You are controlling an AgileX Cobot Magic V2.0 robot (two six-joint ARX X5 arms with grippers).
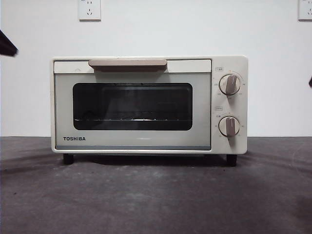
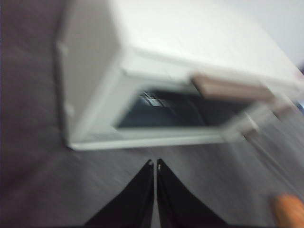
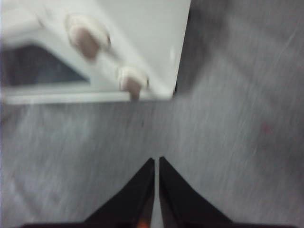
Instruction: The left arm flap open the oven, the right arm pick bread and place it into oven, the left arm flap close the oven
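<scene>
The cream-white TOSHIBA oven (image 1: 146, 105) stands on the dark table with its door closed and the beige handle (image 1: 127, 63) at the top. In the blurred left wrist view the oven (image 2: 156, 61) lies beyond my left gripper (image 2: 156, 164), which is shut and empty above the table. An orange-brown edge of the bread (image 2: 289, 211) shows at that picture's corner; the bread is out of the front view. My right gripper (image 3: 156, 161) is shut, over bare table in front of the oven's knob side (image 3: 133, 80). Both arms show only as black tips in the front view.
The oven's two round knobs (image 1: 229, 105) sit on its right panel. A white wall with sockets (image 1: 89, 9) stands behind the oven. The dark grey table (image 1: 156, 195) stretches in front of the oven.
</scene>
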